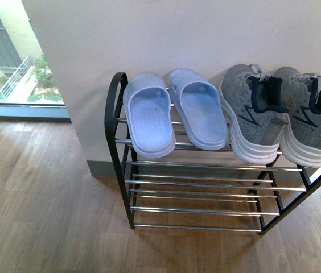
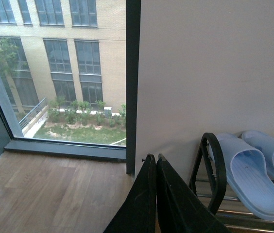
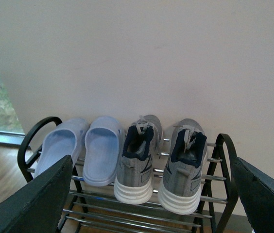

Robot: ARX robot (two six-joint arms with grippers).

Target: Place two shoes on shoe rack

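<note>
On chrome-rod rack (image 1: 206, 185), smooth rubber slippers (image 1: 175, 111)

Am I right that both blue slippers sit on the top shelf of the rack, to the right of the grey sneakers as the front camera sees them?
Not quite: the front view shows both blue slippers on the top shelf of the rack, but to the left of the grey sneakers, next to the rack's left side frame.

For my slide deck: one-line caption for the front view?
Two light blue slippers sit beside grey sneakers on the shoe rack's top shelf.
</note>
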